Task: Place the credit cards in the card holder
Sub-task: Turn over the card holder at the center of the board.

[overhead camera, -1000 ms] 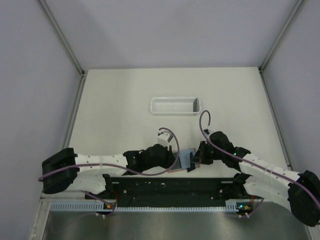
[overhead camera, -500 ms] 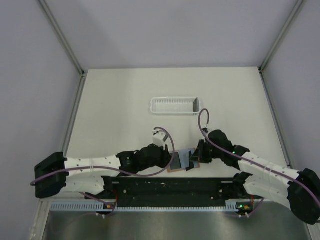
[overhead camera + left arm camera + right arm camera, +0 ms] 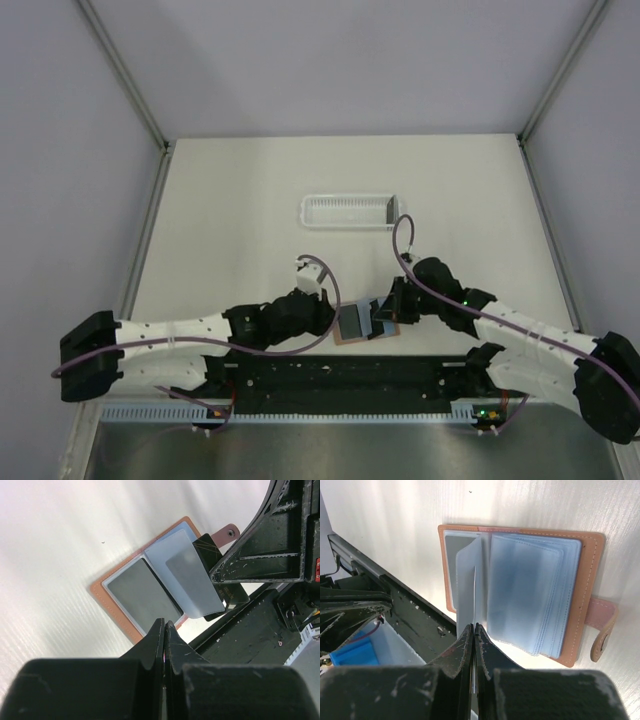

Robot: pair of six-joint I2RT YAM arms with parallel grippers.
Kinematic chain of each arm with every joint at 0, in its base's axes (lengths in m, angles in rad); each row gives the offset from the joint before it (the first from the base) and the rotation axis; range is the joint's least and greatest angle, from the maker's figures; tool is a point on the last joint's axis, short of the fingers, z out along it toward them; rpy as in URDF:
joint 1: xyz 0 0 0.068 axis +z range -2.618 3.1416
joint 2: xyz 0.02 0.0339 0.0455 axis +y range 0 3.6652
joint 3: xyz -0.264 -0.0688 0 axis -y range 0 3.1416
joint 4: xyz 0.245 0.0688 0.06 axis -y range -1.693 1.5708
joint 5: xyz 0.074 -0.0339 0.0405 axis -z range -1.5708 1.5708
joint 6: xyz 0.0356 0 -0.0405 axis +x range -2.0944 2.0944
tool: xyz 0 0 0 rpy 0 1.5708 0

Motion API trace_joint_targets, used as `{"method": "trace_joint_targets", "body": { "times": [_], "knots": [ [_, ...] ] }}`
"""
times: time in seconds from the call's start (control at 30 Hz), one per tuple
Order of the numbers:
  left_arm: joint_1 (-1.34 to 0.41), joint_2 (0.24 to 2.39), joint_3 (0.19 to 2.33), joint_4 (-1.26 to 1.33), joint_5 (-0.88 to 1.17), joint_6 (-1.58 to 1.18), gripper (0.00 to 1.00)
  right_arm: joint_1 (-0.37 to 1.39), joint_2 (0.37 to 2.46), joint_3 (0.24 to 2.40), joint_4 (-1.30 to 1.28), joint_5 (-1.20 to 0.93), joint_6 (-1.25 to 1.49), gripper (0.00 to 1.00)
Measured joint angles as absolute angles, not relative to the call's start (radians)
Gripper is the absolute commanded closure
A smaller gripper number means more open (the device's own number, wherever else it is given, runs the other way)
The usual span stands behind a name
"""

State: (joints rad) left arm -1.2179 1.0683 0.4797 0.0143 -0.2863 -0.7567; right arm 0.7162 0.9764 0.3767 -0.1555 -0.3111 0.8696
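The small reddish-brown leather-like folding card holder (image 3: pixel 592 580) lies open and flat at the near edge of the white bench (image 3: pixel 250 220), about in the middle of that edge, between the two grippers. Its strap with a snap (image 3: pixel 602 630) hangs free at one side. As I judge it, the task is about half done. One dark grey flat card (image 3: pixel 142 597) sits in the pocket of the left half and seems fully inside. Another thin black rectangular card with fine gold lines (image 3: pixel 209 547) is only partly in. It sticks out from under a pale blue, half-transparent plastic sleeve (image 3: pixel 172 547) that is lifted away from the stack of similar sleeves on the other half. The right gripper (image 3: pixel 472 626) has its jaws pressed together on a thin sheet at this place. It seems to pinch the free edge of the black card, but whether it also catches the sleeve I cannot tell. The left gripper (image 3: pixel 164 625) has its jaws closed too, with nothing visible between them. Its tips are at the near border of the card holder, and I cannot tell if they touch it. What is left, in my opinion, is to push the black card fully into its sleeve, let it go, and then put in the card-like thing still in the white tray. The white slatted plastic tray (image 3: pixel 345 198) stands well apart, toward the far edge of the bench, and I see a dark grey, flat, card-like thing at its right end from above.
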Motion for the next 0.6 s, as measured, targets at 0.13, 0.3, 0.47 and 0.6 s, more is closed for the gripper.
{"method": "trace_joint_targets", "body": {
  "times": [0.13,0.3,0.47,0.6],
  "knots": [
    [-1.218,1.032,0.469,0.004,-0.308,-0.757,1.0,0.72,0.989,0.377,-0.142,-0.311,0.876,1.0],
    [-1.218,1.012,0.459,-0.01,-0.33,-0.757,1.0,0.734,1.016,0.382,-0.126,-0.312,0.881,1.0],
    [-1.218,1.002,0.457,-0.029,-0.341,-0.757,1.0,0.756,1.064,0.409,-0.093,-0.314,0.885,1.0],
    [-1.218,0.997,0.455,-0.031,-0.349,-0.757,1.0,0.773,1.122,0.424,-0.052,-0.316,0.888,1.0]
  ]
}}
